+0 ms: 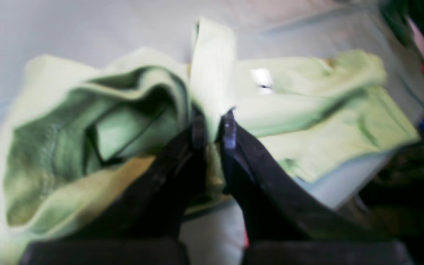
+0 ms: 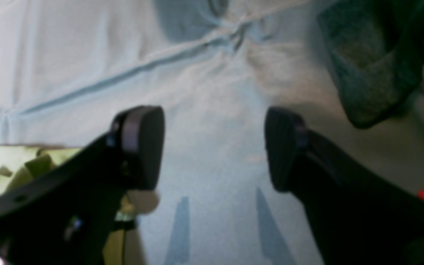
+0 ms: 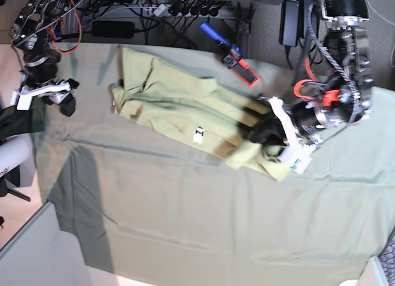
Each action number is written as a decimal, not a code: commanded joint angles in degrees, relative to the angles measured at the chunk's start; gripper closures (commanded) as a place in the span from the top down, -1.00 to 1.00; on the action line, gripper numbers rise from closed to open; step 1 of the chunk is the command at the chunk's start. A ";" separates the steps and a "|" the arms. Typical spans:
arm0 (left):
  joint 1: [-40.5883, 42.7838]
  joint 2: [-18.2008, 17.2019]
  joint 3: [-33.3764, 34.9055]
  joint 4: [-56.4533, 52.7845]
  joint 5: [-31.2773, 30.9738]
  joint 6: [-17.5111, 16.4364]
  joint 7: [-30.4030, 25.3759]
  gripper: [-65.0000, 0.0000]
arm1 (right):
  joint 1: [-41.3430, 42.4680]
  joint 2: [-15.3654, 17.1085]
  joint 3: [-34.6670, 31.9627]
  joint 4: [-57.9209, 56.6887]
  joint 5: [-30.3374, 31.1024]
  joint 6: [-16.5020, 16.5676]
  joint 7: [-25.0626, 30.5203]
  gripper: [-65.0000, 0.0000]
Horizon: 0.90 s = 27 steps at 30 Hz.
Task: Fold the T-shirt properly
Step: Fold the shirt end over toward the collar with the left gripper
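**A:** Start close in. Your left gripper (image 1: 212,127) has its jaws pressed together on a fold of the T-shirt (image 1: 307,121); the wrist view shows a strip of pale cloth standing up between the tips. Why pinch there?

**B:** I'd judge it is an edge or corner of the garment, raised so the cloth can be carried over onto itself. Around the pinch the fabric bunches and hangs in a loose pocket, which suggests you hold it lifted rather than flat.

**A:** And the rest of the shirt?

**B:** In the base view the T-shirt (image 3: 166,100) lies slantwise on the grey-green sheet (image 3: 185,224), its far end flat toward the top of the table, its near end gathered up at your left gripper (image 3: 266,136). The small white tag (image 3: 198,135) sits on the lower edge, roughly mid-length.

**A:** Your right gripper (image 2: 214,147)?

**B:** Jaws spread wide, nothing between them, only bare sheet below. A corner of the shirt shows at the left edge of that wrist view, so the shirt is near it but not touched. In the base view it (image 3: 58,91) hangs by the table's far corner, well apart from the left arm, probably parked out of the fold's way.

**A:** Beyond that?

**B:** Cables (image 3: 173,2) and a blue-and-red tool (image 3: 229,53) near the table's back edge, clear of the shirt.
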 commanded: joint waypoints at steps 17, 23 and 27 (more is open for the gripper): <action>-0.42 1.75 11.65 0.66 8.26 1.11 -4.96 -0.39 | 0.46 1.11 0.52 0.92 0.68 0.52 1.49 0.30; -0.42 1.75 11.43 0.68 -12.96 -1.85 -5.40 -0.38 | 0.44 1.11 0.52 0.92 0.66 0.52 1.66 0.30; -1.09 1.75 11.43 0.85 -20.28 -1.85 -0.37 -0.21 | 0.46 1.25 0.52 0.92 0.66 0.52 1.68 0.30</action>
